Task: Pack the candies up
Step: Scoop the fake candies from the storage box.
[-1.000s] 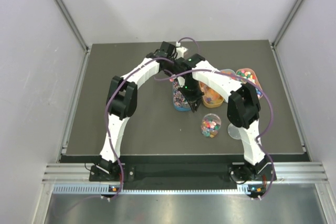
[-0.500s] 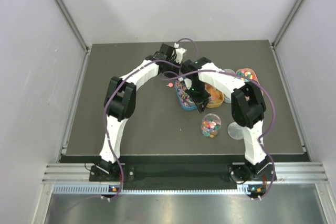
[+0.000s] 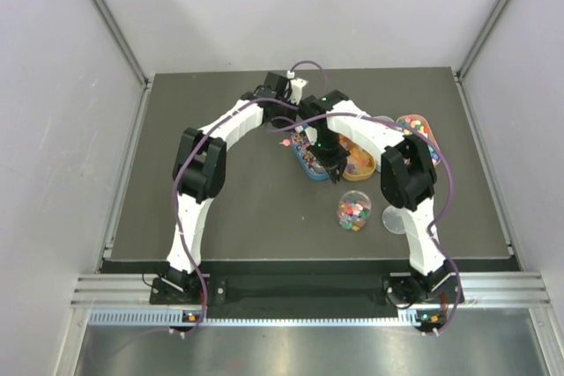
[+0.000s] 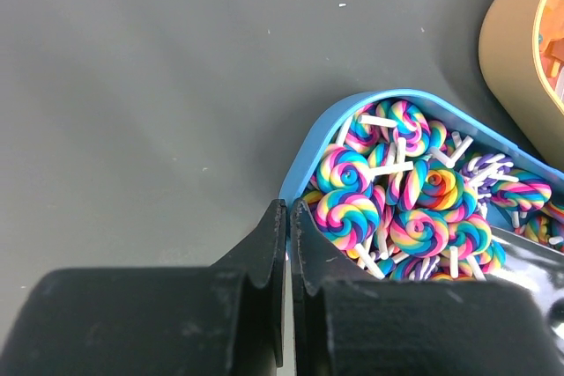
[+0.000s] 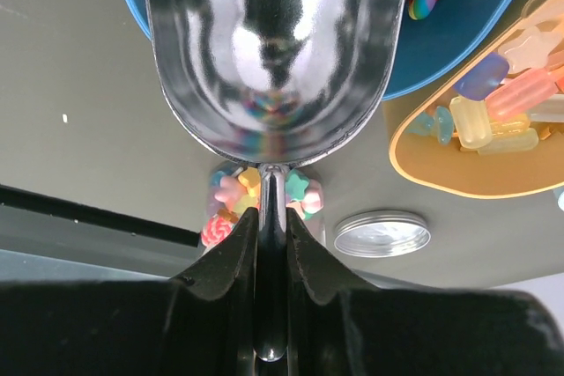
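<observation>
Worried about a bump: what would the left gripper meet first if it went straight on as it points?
Likely the blue tray; the shut left gripper aims close to its rim, depth unclear.

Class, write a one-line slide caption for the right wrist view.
Right hand grips the silver scoop by its handle at the blue tray.

1. Top view: bright, even, diffuse light, with faint soft shadows on the dark grey flat table.
2. Right wrist view: white glare streaks and mirrored colours on the shiny silver metal scoop.
3. Left wrist view: the rainbow swirl candies are sharp; the lower frame is dark.
</observation>
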Tool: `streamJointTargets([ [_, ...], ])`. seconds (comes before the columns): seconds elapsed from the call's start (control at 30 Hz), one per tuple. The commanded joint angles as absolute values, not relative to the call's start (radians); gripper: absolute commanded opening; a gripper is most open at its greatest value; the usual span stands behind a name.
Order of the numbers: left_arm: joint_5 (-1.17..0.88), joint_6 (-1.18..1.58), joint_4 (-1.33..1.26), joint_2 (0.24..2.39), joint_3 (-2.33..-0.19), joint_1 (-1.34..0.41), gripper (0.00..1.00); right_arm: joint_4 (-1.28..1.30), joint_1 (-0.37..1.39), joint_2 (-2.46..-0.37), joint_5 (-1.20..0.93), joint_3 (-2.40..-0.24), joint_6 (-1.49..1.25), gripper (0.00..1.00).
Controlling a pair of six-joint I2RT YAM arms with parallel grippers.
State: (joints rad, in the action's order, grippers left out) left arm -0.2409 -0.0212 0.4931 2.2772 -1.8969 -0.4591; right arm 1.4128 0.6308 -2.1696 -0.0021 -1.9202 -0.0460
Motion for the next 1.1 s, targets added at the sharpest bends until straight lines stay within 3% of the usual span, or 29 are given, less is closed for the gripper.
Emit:
streamJointTargets([
  [0.0, -0.245, -0.015, 0.580, 2.290, -1.853, -0.472, 0.00, 1.266, 0.650, -2.183, -0.055, -1.957, -0.008, 0.00],
  [0.17, -0.252, -0.031, 0.581, 2.302, -1.868, -0.472, 0.00, 1.258, 0.635, -2.131, -0.086, -1.948, 0.064, 0.00],
  [0.6, -0.278, -0.035, 0.594, 2.315, -1.890, -0.468, 0.00, 1.071, 0.566, -2.031, -0.103, -1.649, 0.133, 0.00],
  [1.07, -0.279, -0.046, 0.589, 2.296, -1.878, -0.454, 0.00, 0.905, 0.509, -1.974, -0.097, -1.563, 0.081, 0.00],
])
